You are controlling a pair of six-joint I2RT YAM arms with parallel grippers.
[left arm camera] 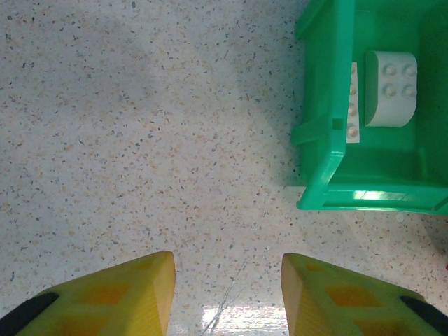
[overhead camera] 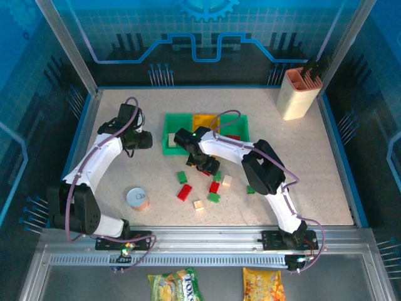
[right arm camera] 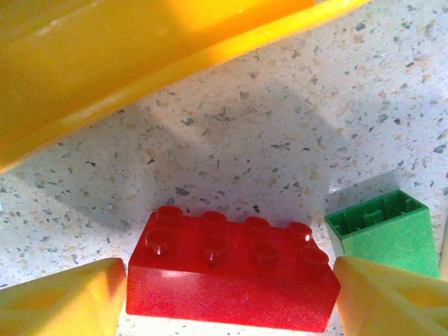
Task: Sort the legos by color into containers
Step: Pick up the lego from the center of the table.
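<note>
Red lego [right arm camera: 224, 269] lies studs-up on the desk [left arm camera: 140, 140] near the yellow bin [right arm camera: 105, 56], a green lego [right arm camera: 385, 234] just beside it. Right end effector [right arm camera: 231, 283] straddles its two ends; whether it grips cannot be told. Left end effector [left arm camera: 227, 280] hangs partly open and empty beside a green bin [left arm camera: 322, 126] holding white legos [left arm camera: 390, 89].

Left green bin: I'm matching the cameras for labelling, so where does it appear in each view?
Top external: the left green bin sits upper middle, just left of the orange-yellow bin.
Left wrist: the left green bin sits in the upper right corner.
Shared landmark: the white brick lying inside it, a pale spot in the top view.
</note>
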